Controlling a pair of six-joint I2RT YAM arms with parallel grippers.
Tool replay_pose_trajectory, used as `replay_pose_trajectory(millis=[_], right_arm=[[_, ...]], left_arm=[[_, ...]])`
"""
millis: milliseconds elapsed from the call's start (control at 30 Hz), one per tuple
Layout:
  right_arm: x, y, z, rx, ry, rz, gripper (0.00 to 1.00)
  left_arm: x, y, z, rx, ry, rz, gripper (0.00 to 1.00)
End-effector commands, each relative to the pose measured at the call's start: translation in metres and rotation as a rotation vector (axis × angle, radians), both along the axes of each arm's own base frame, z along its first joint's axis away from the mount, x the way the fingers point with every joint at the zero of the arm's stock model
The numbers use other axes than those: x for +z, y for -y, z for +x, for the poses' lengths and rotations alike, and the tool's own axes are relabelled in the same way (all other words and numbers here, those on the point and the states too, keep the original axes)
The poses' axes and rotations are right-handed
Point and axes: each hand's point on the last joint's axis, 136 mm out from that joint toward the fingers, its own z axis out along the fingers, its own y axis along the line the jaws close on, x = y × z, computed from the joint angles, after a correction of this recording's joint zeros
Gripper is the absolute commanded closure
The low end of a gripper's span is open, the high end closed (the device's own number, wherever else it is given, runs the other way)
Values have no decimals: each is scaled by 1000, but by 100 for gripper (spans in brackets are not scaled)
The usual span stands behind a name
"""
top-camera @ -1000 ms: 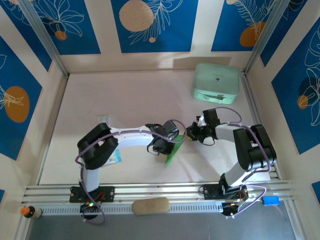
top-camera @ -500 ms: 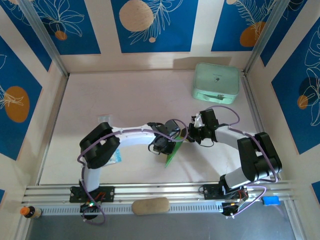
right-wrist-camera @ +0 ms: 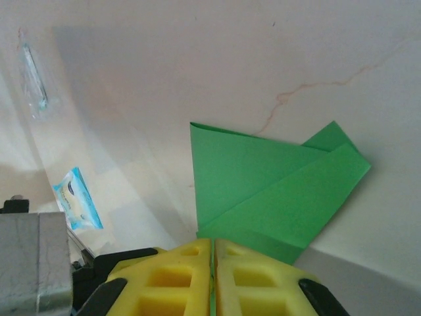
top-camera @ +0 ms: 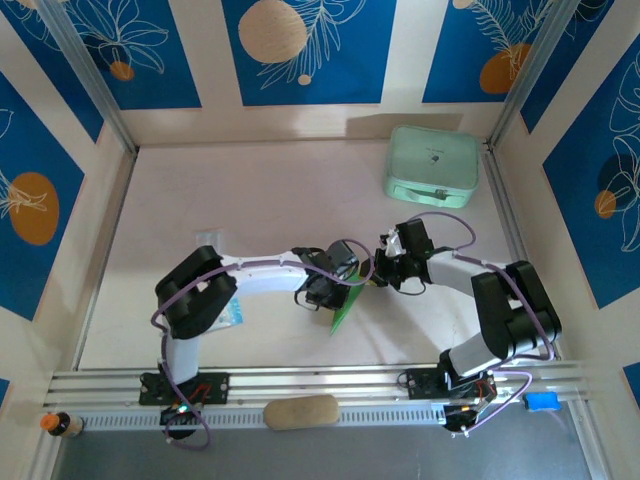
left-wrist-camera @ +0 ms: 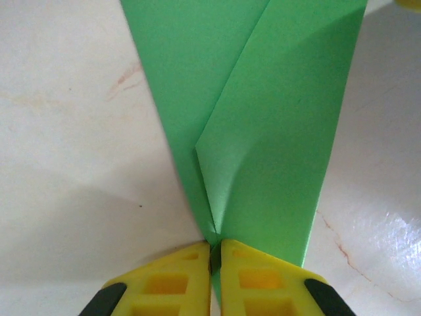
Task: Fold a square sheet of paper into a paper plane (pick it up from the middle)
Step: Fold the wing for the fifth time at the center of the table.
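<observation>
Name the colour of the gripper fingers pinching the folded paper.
Yellow; clearest in the left wrist view, where the left gripper clamps the folded green paper.

The right arm [top-camera: 455, 272] has reached further left across the worktop [top-camera: 250, 200]. Its black wrist has slid left and a little farther away, while its elbow has swung out right and nearer. Its yellow fingers [right-wrist-camera: 177, 266] have drawn up onto the far right corner of the folded bright green sheet of paper [top-camera: 345, 305].

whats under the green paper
Pale table with faint reddish marks shows around the green paper; the patch directly beneath it is covered, so that cannot be told.
</observation>
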Motion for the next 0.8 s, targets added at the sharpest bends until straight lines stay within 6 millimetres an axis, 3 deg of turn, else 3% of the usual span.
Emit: replay_pose_trajectory(millis=[0,267,467,600,767], right_arm=[[-20,2,-9,10,-57,-29,92],[-51,16,-20,-38,-123,-117,97],[-54,17,-22,-41,-129,-123,98],[-55,16,-22,-40,-130,-129,98],[-55,15,-22,-37,-136,-130,98]], left_arm=[[-61,-36,-37,-40,-105,188,91],[-33,-22,-20,-58,-24,138,88],[22,-6,3,-53,85,71,78],[59,16,10,-54,136,-60,78],[74,52,4,-102,100,-249,85]])
